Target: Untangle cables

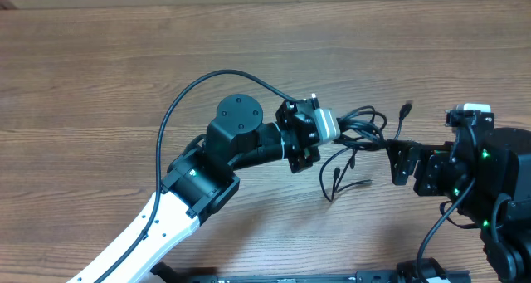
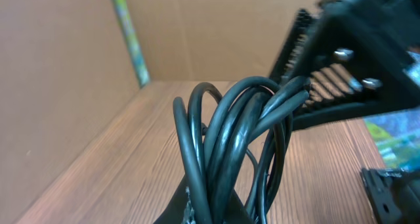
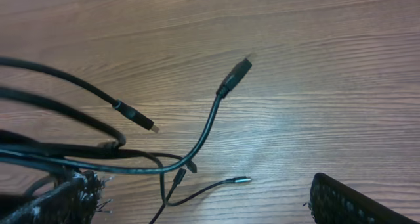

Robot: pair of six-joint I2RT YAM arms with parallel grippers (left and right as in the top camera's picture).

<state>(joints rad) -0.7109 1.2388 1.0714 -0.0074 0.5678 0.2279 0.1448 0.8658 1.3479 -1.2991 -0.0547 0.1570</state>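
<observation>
The cables are thin black cords tangled together right of the table's middle. Loose plug ends lie at the upper right and lower left of the tangle. My left gripper is shut on a bunch of looped strands, which fill the left wrist view and rise out of the jaws. My right gripper stands open just right of the tangle. Its two black fingers sit far apart, with a silver-tipped cord end in view beyond them. Strands cross its left finger.
The wooden table stretches far to the left and back. The left arm reaches in from the bottom left, with its own thick wire arching over it. The right arm's body fills the right edge.
</observation>
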